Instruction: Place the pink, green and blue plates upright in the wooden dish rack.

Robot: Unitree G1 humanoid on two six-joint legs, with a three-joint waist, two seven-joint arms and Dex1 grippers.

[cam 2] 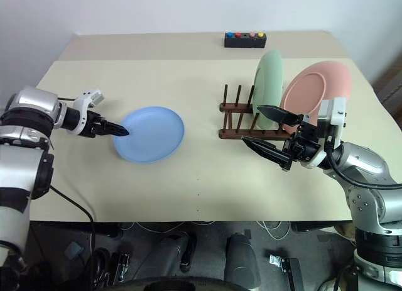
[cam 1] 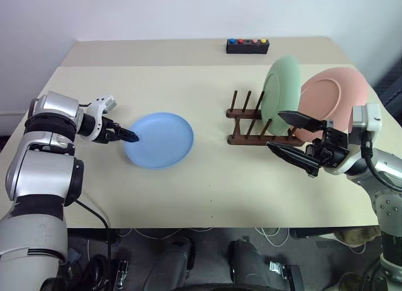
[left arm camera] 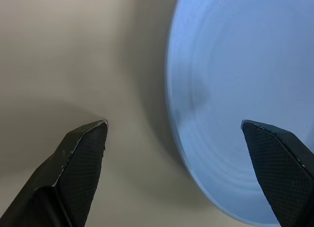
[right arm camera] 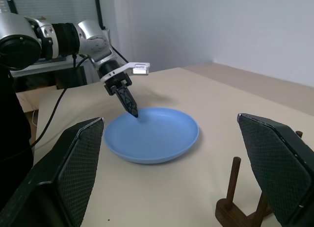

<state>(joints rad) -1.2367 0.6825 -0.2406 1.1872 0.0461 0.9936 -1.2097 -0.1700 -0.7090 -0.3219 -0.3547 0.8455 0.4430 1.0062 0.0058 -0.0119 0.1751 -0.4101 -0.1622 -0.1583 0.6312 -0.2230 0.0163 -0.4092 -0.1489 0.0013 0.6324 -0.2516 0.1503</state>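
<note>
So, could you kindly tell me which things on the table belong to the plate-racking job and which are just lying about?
Part of the job:
- round light blue plate, flat on the table
- round pale green plate, upright in the rack
- round salmon pink plate, upright at the rack's end
- dark brown wooden dish rack
- left pincer, at the blue plate's rim

Lying about:
- black box with coloured buttons

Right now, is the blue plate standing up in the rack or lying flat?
Lying flat. The blue plate rests on the table, apart from the wooden rack.
</note>
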